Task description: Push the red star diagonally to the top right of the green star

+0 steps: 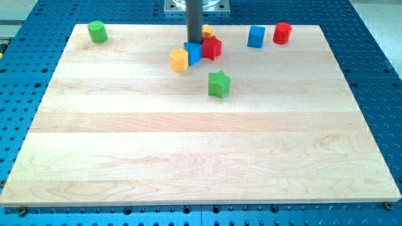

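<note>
The red star [213, 48] lies near the view's top centre, up and slightly left of the green star [219, 84]. A small blue block [193, 53] touches the red star's left side, and a yellow block [179, 60] sits just left of that. My tip [194, 43] stands at the upper edge of the small blue block, just left of the red star. A yellow block [208, 30] peeks out behind the rod, above the red star.
A blue cube [255, 36] and a red cylinder [282, 32] stand at the view's top right. A green cylinder [97, 31] stands at the top left. The wooden board [188, 150] lies on a blue perforated table.
</note>
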